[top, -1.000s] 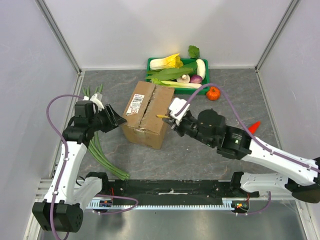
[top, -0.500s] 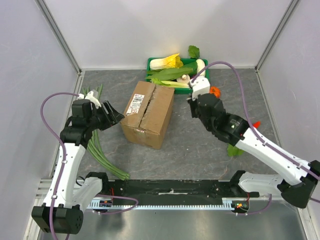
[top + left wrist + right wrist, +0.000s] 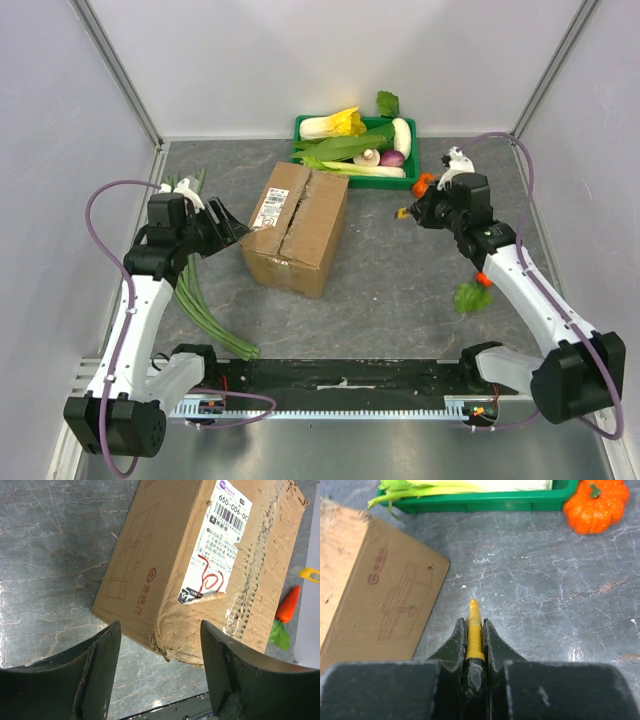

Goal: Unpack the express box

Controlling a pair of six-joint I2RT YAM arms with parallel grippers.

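1. The express box stands near the middle of the counter, flaps down, with a ragged seam along its top. Its white label is on the flap toward 9 o'clock.
2. The left gripper is just beside the box at its 9 o'clock, jaws spread wide and holding nothing.
3. The right gripper is well apart at the box's 3 o'clock, clamped on a slim yellow tool whose tip pokes past the fingers.
4. A green tray of vegetables lies at the box's 1 o'clock, with a small pumpkin just beside its right end.
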